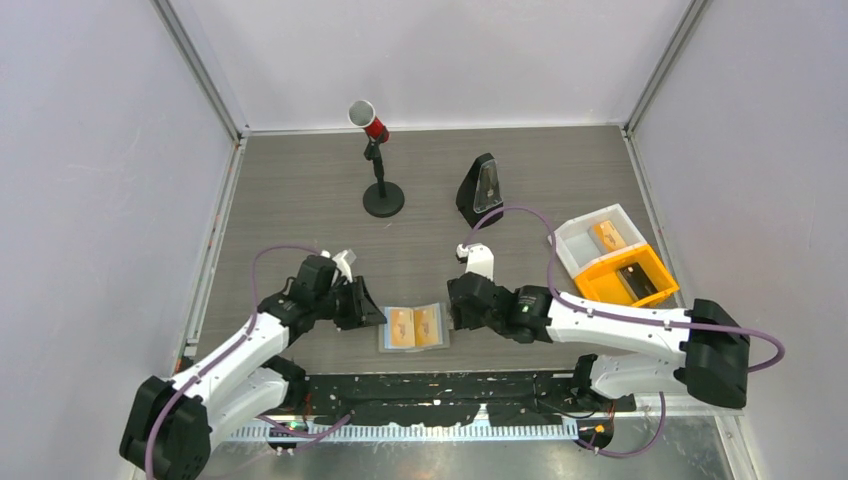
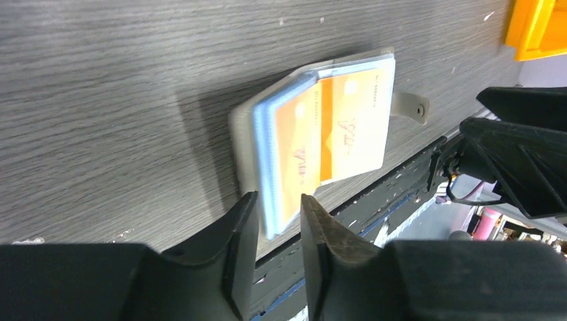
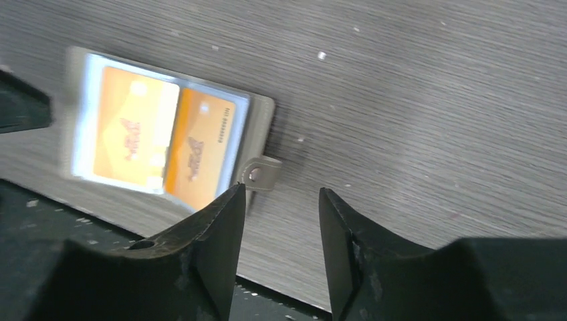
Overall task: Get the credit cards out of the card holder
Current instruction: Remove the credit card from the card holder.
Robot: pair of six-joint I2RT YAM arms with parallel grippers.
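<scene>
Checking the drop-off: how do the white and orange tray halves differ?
The white tray sits farther back, and the orange tray sits nearer the front. The white tray holds an orange card, while the orange tray holds a black card. Both are open-topped, sit side by side on the right, and hold one card each.

In the right wrist view the holder (image 3: 262,114) is blurred; in the left, the tray (image 2: 535,30) is cut off.

I'm looking over a grey wood-grain table (image 1: 300,200) sitting between 3 plain pale lilac walls (image 1: 430,50), with 2 metal posts (image 1: 200,68) rising from its far corners.
</scene>
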